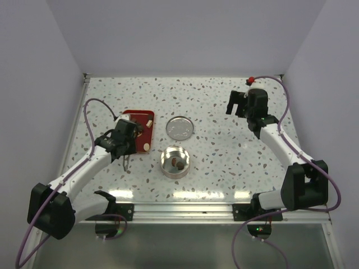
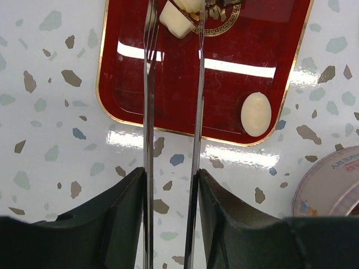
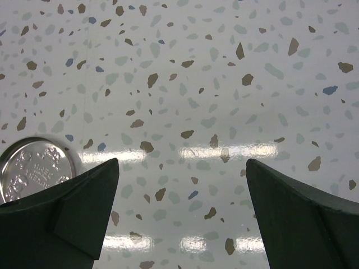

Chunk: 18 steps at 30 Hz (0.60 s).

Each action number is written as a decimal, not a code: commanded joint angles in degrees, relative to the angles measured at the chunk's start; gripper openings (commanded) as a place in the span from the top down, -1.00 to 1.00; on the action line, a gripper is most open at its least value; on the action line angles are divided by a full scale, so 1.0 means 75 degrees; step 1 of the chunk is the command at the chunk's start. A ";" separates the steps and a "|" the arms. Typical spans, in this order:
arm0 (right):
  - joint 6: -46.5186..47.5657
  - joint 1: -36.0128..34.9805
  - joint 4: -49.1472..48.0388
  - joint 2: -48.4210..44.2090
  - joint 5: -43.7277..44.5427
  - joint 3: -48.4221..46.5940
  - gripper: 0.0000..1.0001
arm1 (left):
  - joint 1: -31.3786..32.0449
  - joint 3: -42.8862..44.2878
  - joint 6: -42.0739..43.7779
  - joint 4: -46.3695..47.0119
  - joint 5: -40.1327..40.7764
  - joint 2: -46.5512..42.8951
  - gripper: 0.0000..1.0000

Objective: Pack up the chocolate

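Observation:
My left gripper [image 2: 171,175] is shut on a pair of metal tongs [image 2: 148,112], whose arms reach out over the red tray [image 2: 185,95]. A pale cream chocolate chunk [image 2: 175,21] lies between the tong tips, though I cannot tell if it is pinched. A second cream piece [image 2: 190,4] is just beyond it, and an oval cream chocolate [image 2: 256,114] rests near the tray's right edge. In the top view the open round tin [image 1: 164,162] holds brown chocolate pieces [image 1: 177,163]. My right gripper [image 1: 238,104] hangs open and empty at the far right, over bare table.
The tin's silver lid [image 1: 180,128] lies flat beyond the tin, right of the red tray [image 1: 134,116], and shows at the left in the right wrist view [image 3: 33,168]. The tin's printed wall [image 2: 328,185] is at the lower right of the left wrist view. White walls enclose the speckled table.

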State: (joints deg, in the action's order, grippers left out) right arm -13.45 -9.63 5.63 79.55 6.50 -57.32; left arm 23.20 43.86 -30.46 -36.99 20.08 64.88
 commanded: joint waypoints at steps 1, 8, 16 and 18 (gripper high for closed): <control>0.0024 0.0030 -0.0048 0.0046 0.0035 -0.0384 -0.97 | -0.0129 -0.0035 0.0182 0.0468 -0.0063 -0.0014 0.09; 0.0013 0.0041 -0.0024 0.0034 0.0012 -0.0408 -0.97 | -0.0129 0.0035 0.0170 0.0339 -0.0239 -0.0225 0.24; 0.0001 0.0030 0.0023 -0.0001 -0.0035 -0.0432 -0.97 | -0.0129 0.0328 0.0229 0.0057 -0.0625 -0.0529 0.34; 0.0001 0.0030 0.0023 -0.0013 -0.0035 -0.0432 -0.97 | -0.0129 0.0375 0.0252 -0.0001 -0.0801 -0.0647 0.34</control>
State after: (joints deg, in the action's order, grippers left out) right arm -13.45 -9.63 6.11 79.57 6.46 -58.17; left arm 22.57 43.64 -30.13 -37.50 16.19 62.26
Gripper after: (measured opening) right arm 0.986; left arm 0.366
